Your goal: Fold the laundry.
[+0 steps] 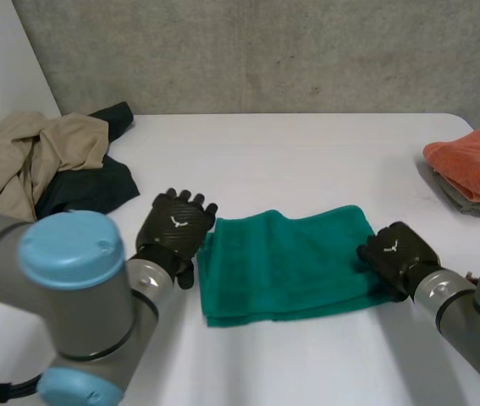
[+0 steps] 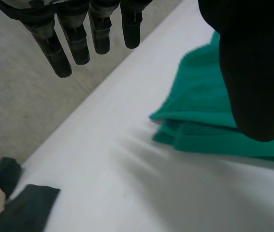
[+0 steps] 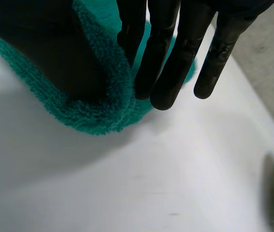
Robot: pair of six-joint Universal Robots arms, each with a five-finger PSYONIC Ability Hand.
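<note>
A green towel [image 1: 290, 262] lies folded in layers in the middle of the white table [image 1: 307, 152]. My left hand [image 1: 176, 228] rests just off the towel's left edge with its fingers [image 2: 74, 43] straight and open. Its thumb [image 2: 252, 72] hangs over the layered edge of the towel [image 2: 199, 96] without holding it. My right hand [image 1: 396, 254] is at the towel's right edge. There the fluffy edge [image 3: 98, 116] runs between its thumb [image 3: 45, 48] and its fingers [image 3: 175, 58], which pinch it.
A heap of beige and dark clothes [image 1: 45, 161] lies at the back left; a dark part of it [image 2: 21, 203] lies beyond my left hand's fingertips. A folded orange towel [image 1: 477, 161] sits on a grey cloth [image 1: 468, 201] at the right edge. A concrete wall stands behind the table.
</note>
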